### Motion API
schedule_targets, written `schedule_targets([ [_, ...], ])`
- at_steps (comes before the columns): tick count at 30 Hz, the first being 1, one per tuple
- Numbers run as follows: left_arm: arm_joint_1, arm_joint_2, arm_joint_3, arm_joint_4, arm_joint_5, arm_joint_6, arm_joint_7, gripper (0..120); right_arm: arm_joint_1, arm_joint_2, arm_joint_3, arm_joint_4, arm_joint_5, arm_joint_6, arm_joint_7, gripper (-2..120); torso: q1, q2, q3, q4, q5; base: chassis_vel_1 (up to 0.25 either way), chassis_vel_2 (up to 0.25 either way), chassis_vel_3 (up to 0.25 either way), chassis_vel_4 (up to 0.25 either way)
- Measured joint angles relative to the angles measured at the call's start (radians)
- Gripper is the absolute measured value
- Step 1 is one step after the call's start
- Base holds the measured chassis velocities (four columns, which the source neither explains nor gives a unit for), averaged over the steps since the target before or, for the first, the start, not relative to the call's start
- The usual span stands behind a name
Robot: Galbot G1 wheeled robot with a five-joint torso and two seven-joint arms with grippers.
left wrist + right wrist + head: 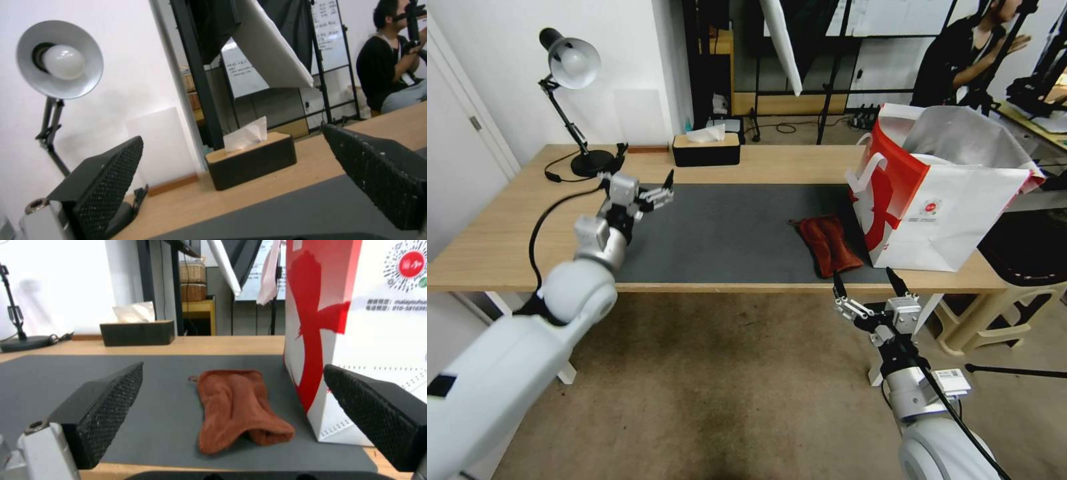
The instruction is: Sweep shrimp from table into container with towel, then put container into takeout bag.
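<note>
From the head view the towel (829, 244) lies on the table's (507, 247) grey mat (727, 233) beside the takeout bag (940, 200), left gripper (660, 193) spread above the mat, right gripper (870, 283) spread off the front edge, while the left wrist view adds the tissue box (251, 160) and lamp (58, 60), and the right wrist view the bag's logo (411, 264).

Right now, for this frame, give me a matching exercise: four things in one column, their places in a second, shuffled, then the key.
Things:
1. towel
2. takeout bag
3. tissue box
4. desk lamp

Places:
A. far left corner of the table
B. upright at the right end of the table
C. flat on the grey mat, just left of the bag
D. back edge of the table, beyond the mat

Pairs: 1-C, 2-B, 3-D, 4-A

Both arms are empty: the left gripper is over the mat's left end, the right gripper before the table's front edge, jaws open.
</note>
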Motion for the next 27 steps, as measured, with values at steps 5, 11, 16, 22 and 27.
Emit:
schedule_targets([
  [5,0.118,-0.043,-0.060,-0.065,0.037,0.010,-0.015,100,-0.002,0.002,0.007,0.011,-0.007,-0.001,0.001,100,0.000,0.000,0.000,0.0003,0.0000,0.000,0.000,0.000,0.000],
  [11,0.193,-0.090,-0.081,-0.093,0.098,0.012,-0.021,100,-0.017,0.014,0.021,0.029,-0.020,-0.003,0.006,100,0.000,0.000,0.000,-0.0003,0.0001,0.000,0.000,0.000,0.000],
  [16,0.317,-0.151,-0.115,-0.121,0.195,-0.022,-0.020,100,-0.012,0.023,0.029,0.032,-0.035,-0.003,0.013,100,0.000,0.000,0.000,0.0005,-0.0002,0.000,0.000,0.000,0.000],
  [22,0.351,-0.171,-0.123,-0.127,0.226,-0.040,-0.018,100,-0.008,0.025,0.031,0.024,-0.039,-0.003,0.014,100,0.000,0.000,0.000,0.0003,0.0001,0.000,0.000,0.000,0.000],
  [27,0.412,-0.217,-0.129,-0.116,0.288,-0.096,-0.015,100,0.001,0.029,0.032,0.006,-0.044,0.005,0.015,100,0.000,0.000,0.000,-0.0001,0.0005,0.000,0.000,0.000,0.000],
])
